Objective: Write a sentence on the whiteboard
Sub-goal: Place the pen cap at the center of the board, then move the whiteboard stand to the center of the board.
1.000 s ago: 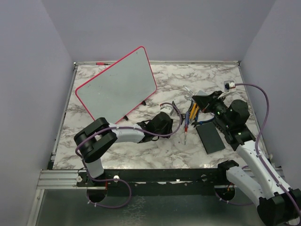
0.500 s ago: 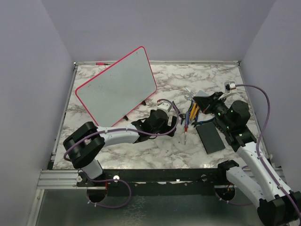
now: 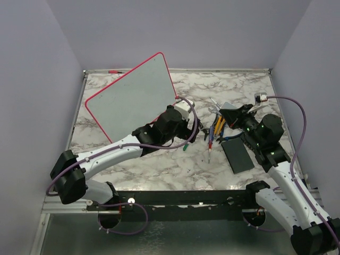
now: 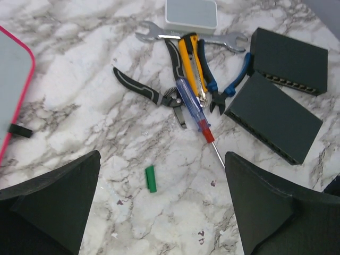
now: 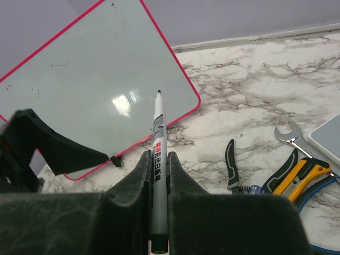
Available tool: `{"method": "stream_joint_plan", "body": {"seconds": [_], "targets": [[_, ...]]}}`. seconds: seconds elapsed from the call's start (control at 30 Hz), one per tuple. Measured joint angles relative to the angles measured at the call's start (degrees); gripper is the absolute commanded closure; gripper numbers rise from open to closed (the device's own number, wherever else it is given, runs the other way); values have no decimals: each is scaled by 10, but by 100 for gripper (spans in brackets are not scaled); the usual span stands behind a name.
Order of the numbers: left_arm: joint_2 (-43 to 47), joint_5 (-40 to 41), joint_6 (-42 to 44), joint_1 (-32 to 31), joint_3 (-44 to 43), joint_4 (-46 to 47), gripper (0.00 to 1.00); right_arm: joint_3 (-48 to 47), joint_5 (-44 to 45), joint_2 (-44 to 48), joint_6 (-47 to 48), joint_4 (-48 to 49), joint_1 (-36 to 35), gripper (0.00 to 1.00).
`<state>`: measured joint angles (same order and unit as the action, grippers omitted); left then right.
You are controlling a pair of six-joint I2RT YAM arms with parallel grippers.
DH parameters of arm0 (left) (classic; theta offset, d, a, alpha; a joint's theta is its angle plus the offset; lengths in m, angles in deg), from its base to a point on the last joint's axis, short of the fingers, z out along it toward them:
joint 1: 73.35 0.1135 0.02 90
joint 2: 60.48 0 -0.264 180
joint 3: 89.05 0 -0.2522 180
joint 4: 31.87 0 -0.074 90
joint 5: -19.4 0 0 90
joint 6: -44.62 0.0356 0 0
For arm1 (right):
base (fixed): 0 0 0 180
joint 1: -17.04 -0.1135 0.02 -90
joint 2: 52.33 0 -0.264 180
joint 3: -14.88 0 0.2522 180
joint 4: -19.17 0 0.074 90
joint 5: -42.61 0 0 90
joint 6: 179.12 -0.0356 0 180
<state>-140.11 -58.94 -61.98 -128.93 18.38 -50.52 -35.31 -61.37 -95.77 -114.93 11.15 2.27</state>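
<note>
The whiteboard [image 3: 130, 98] leans tilted on small black feet at the back left, its red-pink rim also visible in the right wrist view [image 5: 90, 90] and at the left edge of the left wrist view [image 4: 10, 79]. My right gripper [image 5: 158, 156] is shut on a silver marker [image 5: 158, 133], whose uncapped tip points toward the board from some distance away. My left gripper [image 4: 162, 207] hangs open above the marble, near the board's lower right corner [image 3: 187, 133]. A small green cap [image 4: 151, 178] lies loose on the table below it [image 3: 184, 148].
A tool pile lies right of centre: pliers [image 4: 143, 90], a blue-handled screwdriver [image 4: 194, 109], a yellow knife [image 4: 191, 58] and a wrench [image 4: 151, 37]. Two black boxes [image 4: 276, 117] and a white box [image 4: 191, 13] sit beside it. A black pad [image 3: 237, 155] lies under the right arm.
My left arm has risen and reached toward the whiteboard's lower right corner while its gripper opened. The green cap now lies free on the table. The right arm has barely moved.
</note>
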Motion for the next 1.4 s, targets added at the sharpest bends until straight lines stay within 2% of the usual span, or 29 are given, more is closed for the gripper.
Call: {"method": "stream_joint_plan", "body": {"seconds": [0.13, 0.27, 0.47, 0.6, 0.87, 1.07, 1.23, 1.4], "targets": [[33, -9, 24, 33, -37, -29, 1, 0, 0, 0, 4, -5, 0, 100], [63, -33, 43, 94, -88, -60, 1, 0, 1, 0, 4, -11, 0, 99], [86, -83, 66, 216, -173, -96, 1, 0, 0, 0, 3, -12, 0, 99], [96, -136, 75, 300, -200, -116, 1, 0, 0, 0, 3, -12, 0, 99], [116, -257, 65, 495, -202, -143, 1, 0, 0, -5, 3, -12, 0, 99], [168, -337, 39, 659, -173, -142, 1, 0, -5, -12, 2, -9, 0, 99], [203, -341, 20, 705, -118, -143, 1, 0, -35, -24, 8, 5, 0, 99], [221, -311, 14, 717, -94, -164, 1, -1, -81, -32, 18, 26, 0, 99]]}}
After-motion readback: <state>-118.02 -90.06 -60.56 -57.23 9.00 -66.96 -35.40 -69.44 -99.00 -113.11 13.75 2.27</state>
